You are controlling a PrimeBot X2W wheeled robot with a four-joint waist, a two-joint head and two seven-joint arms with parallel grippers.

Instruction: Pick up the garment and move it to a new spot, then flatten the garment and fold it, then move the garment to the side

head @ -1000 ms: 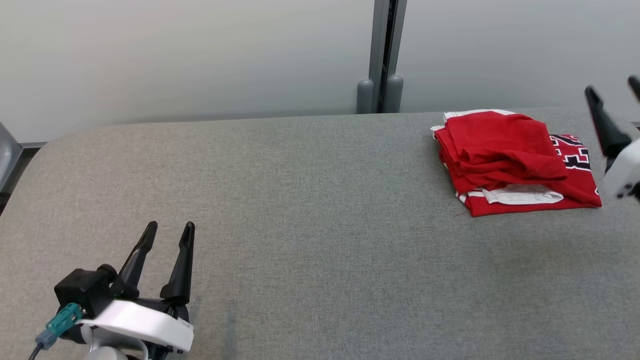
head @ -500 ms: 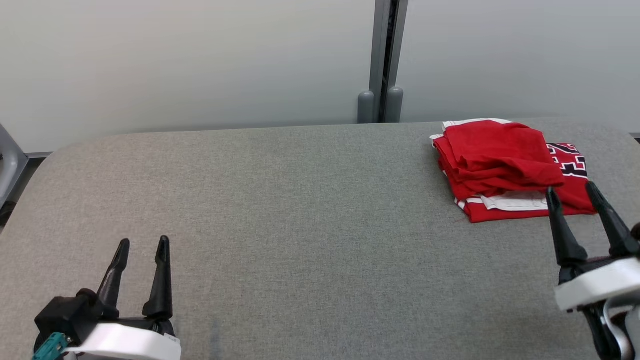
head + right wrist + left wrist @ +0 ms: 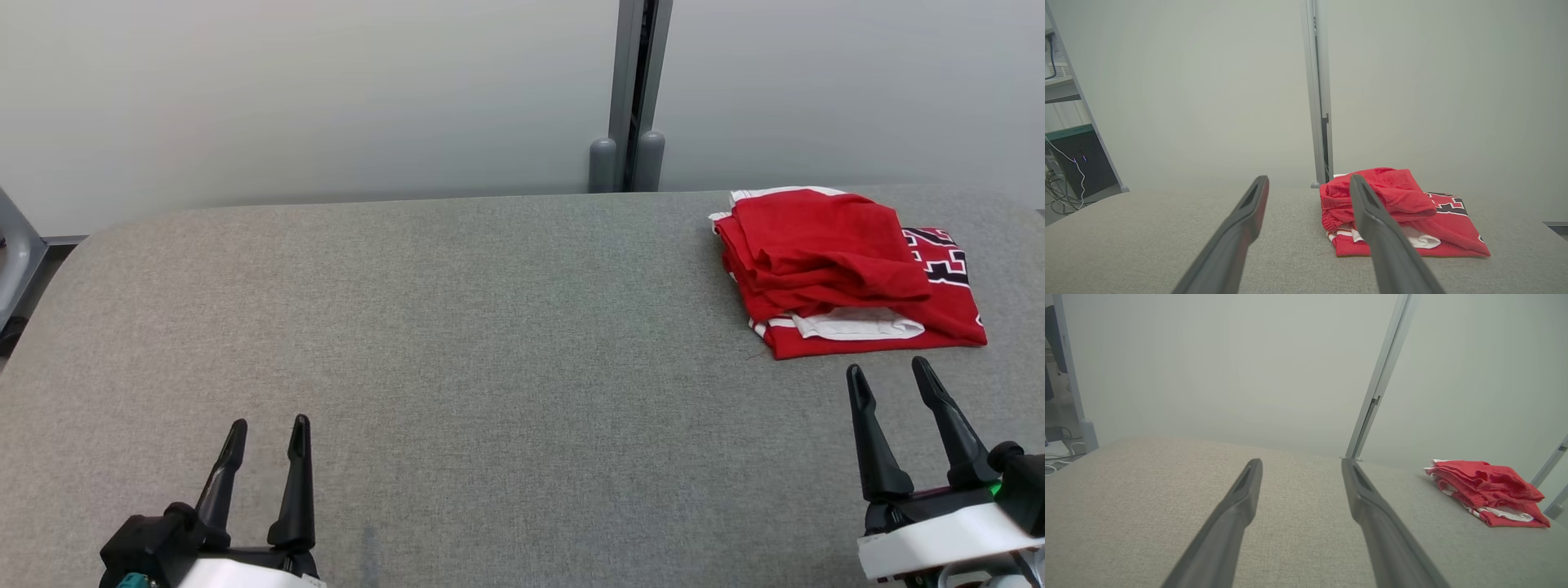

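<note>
The left gripper (image 3: 269, 424), two long dark tapered fingers on a white wrist, sits at seven o'clock in the head view, spread wide and empty, tips toward twelve. The right gripper (image 3: 888, 367), at four o'clock, matches it.

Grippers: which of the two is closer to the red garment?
The right gripper, open, just short of the garment; the left gripper sits far off across the table.
</note>
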